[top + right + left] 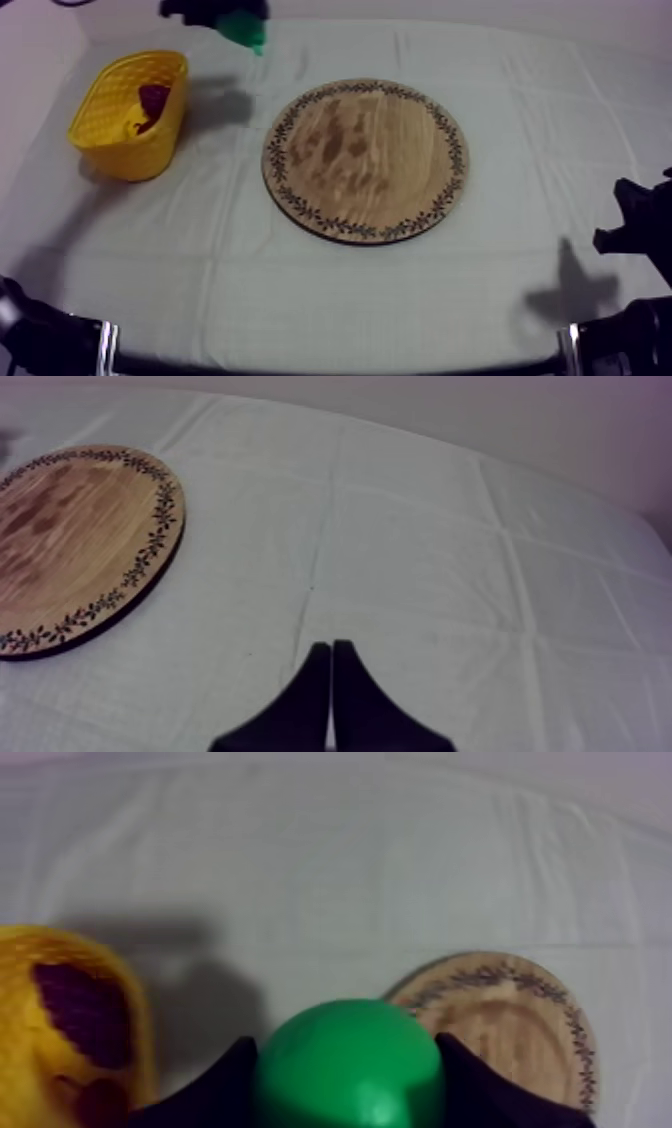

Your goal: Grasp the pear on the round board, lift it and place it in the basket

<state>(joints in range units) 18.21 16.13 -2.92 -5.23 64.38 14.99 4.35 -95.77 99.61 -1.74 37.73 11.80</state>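
Observation:
My left gripper (245,28) hangs high over the table's far side, between the yellow basket (105,125) and the round wooden board (365,160), shut on the green pear (243,27). In the left wrist view the pear (348,1064) sits clamped between both black fingers (215,1087), with the basket (20,1012) to one side and the board (510,1027) to the other. The board carries nothing. My right gripper (331,648) is shut into a narrow wedge above bare cloth, beside the board (70,541); its arm (635,225) rests low at the right.
The basket holds a bunch of dark grapes (152,100), a small red fruit (100,1102) and something yellow I cannot make out. Bare cloth lies all around the board and in front of the basket.

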